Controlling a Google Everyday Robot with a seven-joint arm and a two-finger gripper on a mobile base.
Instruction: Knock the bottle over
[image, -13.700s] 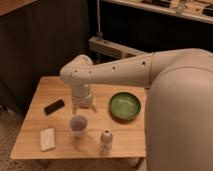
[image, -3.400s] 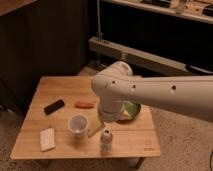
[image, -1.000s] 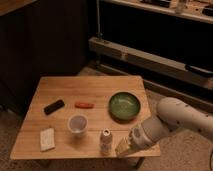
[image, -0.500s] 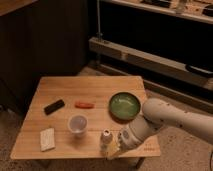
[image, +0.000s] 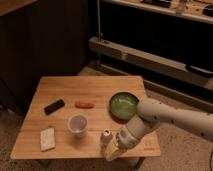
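The small pale bottle (image: 105, 138) with a dark top stands upright near the front edge of the wooden table (image: 60, 90), right of the clear plastic cup (image: 78, 124). My gripper (image: 113, 149) is raised over the table's front edge, right beside the bottle on its right and well above its base. The white arm (image: 165, 116) reaches in from the right.
A green bowl (image: 123, 105) sits at the table's right, just behind my arm. A small red object (image: 84, 104) and a black object (image: 54, 106) lie mid-table, a white sponge-like block (image: 47, 138) at front left. Dark shelving stands behind.
The arm swung off the table to the right, then came back leftwards; over the last second the gripper has closed in on the bottle from the right. The bottle still stands upright.
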